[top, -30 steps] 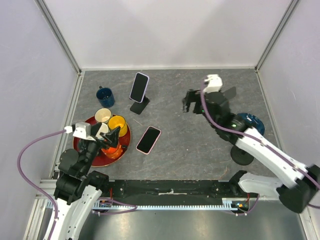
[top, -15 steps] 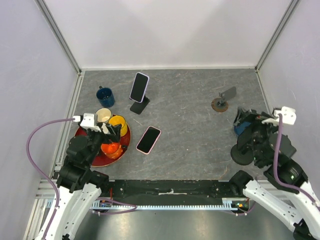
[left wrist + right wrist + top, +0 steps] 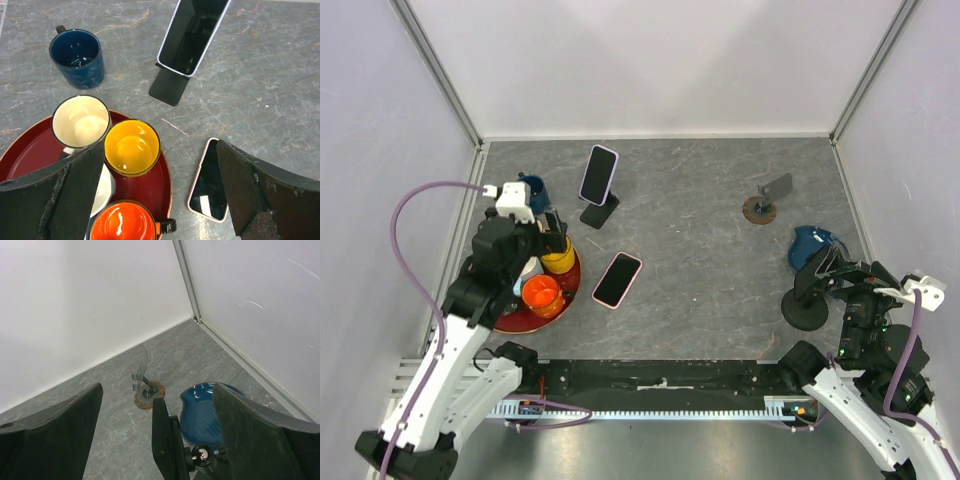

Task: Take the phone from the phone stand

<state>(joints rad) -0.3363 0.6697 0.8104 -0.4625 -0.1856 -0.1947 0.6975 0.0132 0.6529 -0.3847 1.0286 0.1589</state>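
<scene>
A pink-edged phone [image 3: 599, 173] leans upright on a black phone stand [image 3: 600, 212] at the back left; in the left wrist view the phone [image 3: 195, 35] and its stand [image 3: 169, 88] are at the top. A second phone [image 3: 617, 280] lies flat on the table, also in the left wrist view [image 3: 210, 182]. My left gripper [image 3: 555, 228] is open and empty above the red tray, short of the stand; in its wrist view [image 3: 160, 150] it frames the yellow mug. My right gripper [image 3: 830, 275] is open and empty at the near right [image 3: 157, 390].
A red tray [image 3: 570, 285] holds a cream mug [image 3: 81, 122], a yellow mug [image 3: 131, 147] and an orange mug [image 3: 120, 225]. A blue mug [image 3: 530, 190] stands behind it. An empty stand on a wooden base [image 3: 765, 202], a blue bowl [image 3: 812, 245] and a black stand [image 3: 807, 305] are on the right.
My left arm has reached forward over the tray toward the phone on the stand. My right arm has drawn back from the table's middle to the near right corner.
</scene>
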